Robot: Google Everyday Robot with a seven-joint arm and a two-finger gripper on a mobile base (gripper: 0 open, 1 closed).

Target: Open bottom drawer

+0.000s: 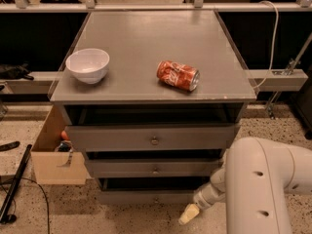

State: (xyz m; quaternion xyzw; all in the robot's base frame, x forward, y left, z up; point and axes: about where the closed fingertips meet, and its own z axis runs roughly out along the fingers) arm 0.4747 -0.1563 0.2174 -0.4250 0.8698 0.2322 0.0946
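Camera view: bottom drawer (131, 198) sits lowest in the grey cabinet (146, 38), front stands open, pulled out partway. My gripper (189, 213) hangs low, before the right part of that front, off the knob (156, 199) (opening: cannot tell; no hold on anything visible). Pulling the drawer further open remains.

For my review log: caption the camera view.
Pincer hangs low near the bottom drawer of a grey cabinet; white bowl and cola can lying on top.
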